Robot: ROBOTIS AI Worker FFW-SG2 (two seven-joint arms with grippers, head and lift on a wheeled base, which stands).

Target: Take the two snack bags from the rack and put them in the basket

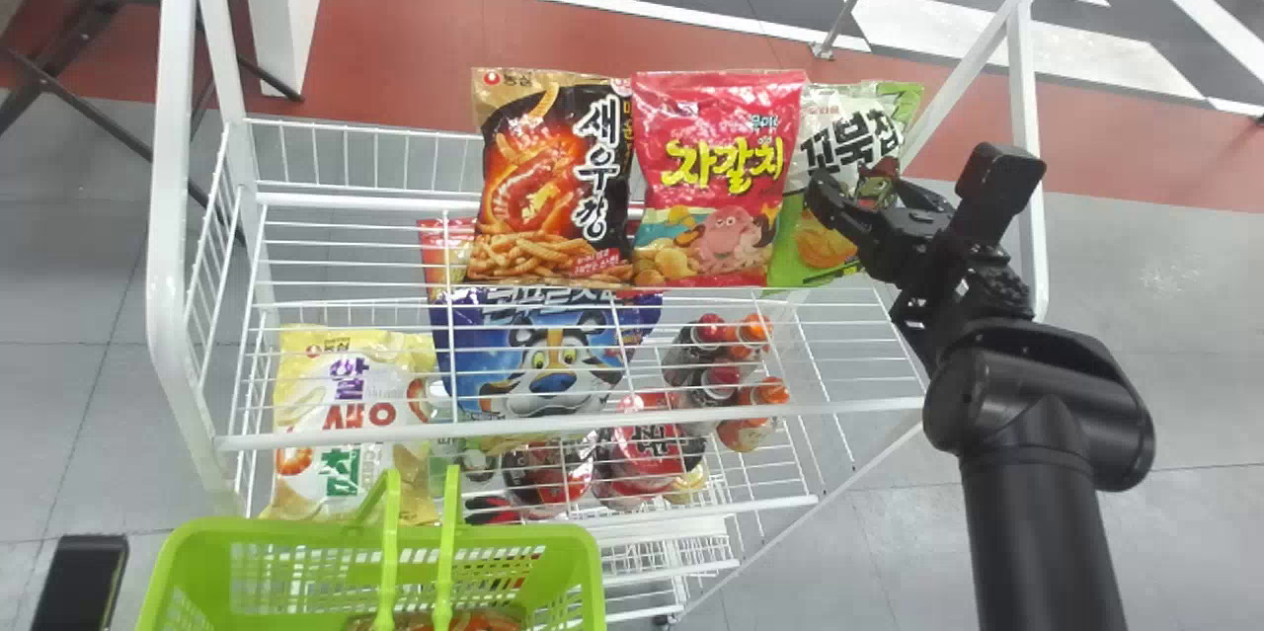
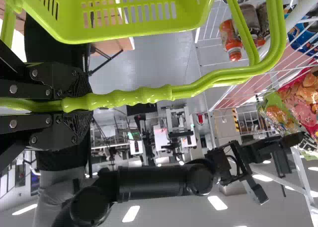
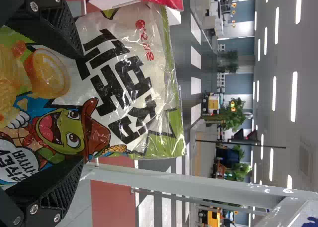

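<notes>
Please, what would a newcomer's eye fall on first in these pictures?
Probably the lime-green basket, at the head view's bottom left, with its handle in the left gripper. Next, the red octopus bag on the white rack, between the black-and-gold bag and the green-and-white turtle bag. The right gripper is open at the turtle bag.

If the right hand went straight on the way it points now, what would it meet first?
Most likely the green and white snack bag, which stands squarely ahead of the right hand, between its spread fingers. How much gap remains, if any, is hard to tell.
</notes>
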